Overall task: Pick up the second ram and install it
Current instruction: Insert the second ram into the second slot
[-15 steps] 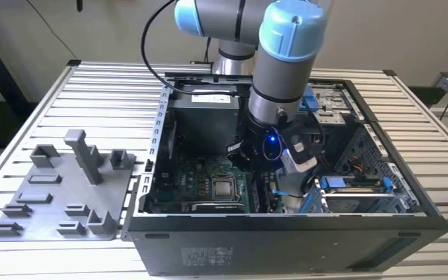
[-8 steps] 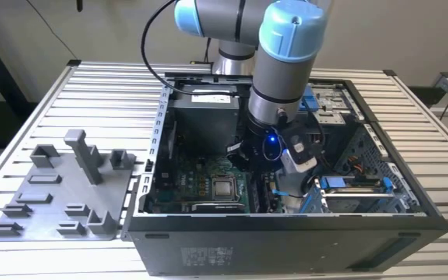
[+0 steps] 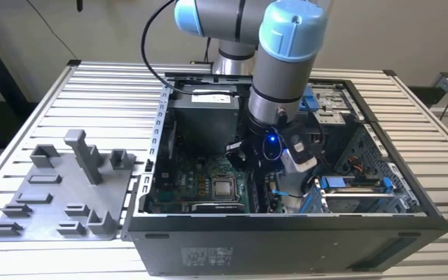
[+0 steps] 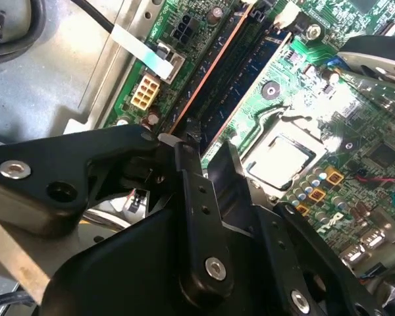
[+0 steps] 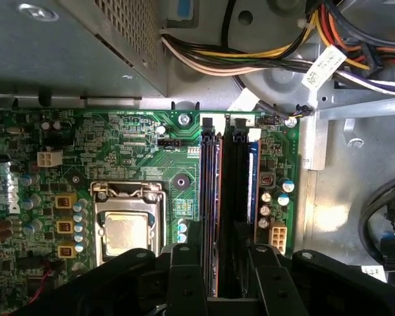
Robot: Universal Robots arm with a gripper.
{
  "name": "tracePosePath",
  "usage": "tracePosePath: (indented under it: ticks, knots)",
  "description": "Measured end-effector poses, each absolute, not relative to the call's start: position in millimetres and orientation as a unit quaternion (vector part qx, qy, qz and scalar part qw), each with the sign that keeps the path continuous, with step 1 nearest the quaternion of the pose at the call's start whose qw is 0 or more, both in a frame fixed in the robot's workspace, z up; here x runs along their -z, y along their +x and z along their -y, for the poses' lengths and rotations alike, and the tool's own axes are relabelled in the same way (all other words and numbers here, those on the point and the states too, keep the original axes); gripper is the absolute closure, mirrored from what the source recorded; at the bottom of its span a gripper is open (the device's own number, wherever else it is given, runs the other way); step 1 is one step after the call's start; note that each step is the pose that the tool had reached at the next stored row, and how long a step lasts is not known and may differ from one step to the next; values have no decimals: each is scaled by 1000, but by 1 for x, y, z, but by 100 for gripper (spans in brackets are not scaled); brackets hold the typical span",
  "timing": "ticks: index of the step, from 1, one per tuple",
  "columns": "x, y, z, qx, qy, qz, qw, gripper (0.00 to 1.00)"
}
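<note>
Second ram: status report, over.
End effector low over memory slots, inside case. Second ram apparently in slot beneath it, seating unclear. Power cables apart.

Setting: robotics lab or workshop. An open computer case [image 3: 286,175] sat on a slatted metal surface [image 3: 68,99]. A grey fixture plate [image 3: 60,192] lay beside it.

Black gripper [image 5: 214,276] over a green motherboard [image 5: 138,145] with a silver processor [image 5: 126,227]; dark ram [image 5: 235,197] in black slots. Grey fixture plate [image 3: 53,198] near the ribbed white counter's [image 3: 100,93] edge, beside the black case [image 3: 286,245]. Arm [image 3: 286,52] grey, blue-capped.
</note>
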State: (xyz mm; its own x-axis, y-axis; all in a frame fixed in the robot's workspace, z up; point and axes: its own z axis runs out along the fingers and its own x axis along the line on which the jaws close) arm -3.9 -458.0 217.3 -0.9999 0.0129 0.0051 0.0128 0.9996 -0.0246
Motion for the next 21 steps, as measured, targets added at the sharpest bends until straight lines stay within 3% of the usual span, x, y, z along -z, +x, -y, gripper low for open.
tracePosePath:
  ticks: [9, 17, 19, 21]
  knots:
    - [-257, -4, 458, -12, -7, 1000, 4, 66]
    - [-264, -4, 458, -12, -7, 1000, 4, 66]
    - [-264, -4, 458, -12, -7, 1000, 4, 68]
    - [-264, -4, 458, -12, -7, 1000, 4, 81]
